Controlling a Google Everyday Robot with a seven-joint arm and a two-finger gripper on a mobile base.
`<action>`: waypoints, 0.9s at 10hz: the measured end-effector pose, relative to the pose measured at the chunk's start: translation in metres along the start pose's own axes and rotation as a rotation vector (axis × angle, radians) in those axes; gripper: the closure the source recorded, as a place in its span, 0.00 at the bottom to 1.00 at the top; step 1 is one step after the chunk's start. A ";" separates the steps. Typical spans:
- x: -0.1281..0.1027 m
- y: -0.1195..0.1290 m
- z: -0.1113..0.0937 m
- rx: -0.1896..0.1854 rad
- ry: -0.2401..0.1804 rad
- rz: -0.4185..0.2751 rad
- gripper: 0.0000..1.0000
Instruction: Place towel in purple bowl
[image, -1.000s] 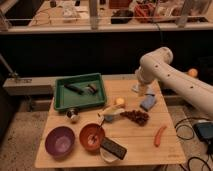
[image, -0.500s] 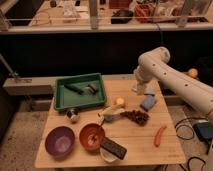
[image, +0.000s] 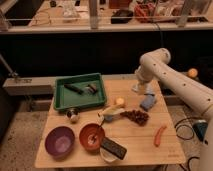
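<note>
We see the white arm's gripper (image: 141, 90) well above the far right side of the wooden table (image: 145, 146), near a blue-grey towel (image: 148, 103); we cannot tell how open it is or whether it holds anything. The purple bowl (image: 60, 141) sits at the front left, beside an orange-red bowl (image: 92, 136), well apart from the towel.

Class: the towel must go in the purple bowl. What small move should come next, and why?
Probably lower the gripper onto the blue towel beside it, at the table's far right. The towel lies on the table, far from the purple bowl at front left, so grasping comes first.
</note>
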 end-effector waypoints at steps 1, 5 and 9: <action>0.000 -0.001 0.004 -0.002 -0.002 0.001 0.20; 0.009 -0.006 0.021 -0.012 -0.009 0.016 0.20; 0.015 -0.010 0.034 -0.023 -0.012 0.020 0.20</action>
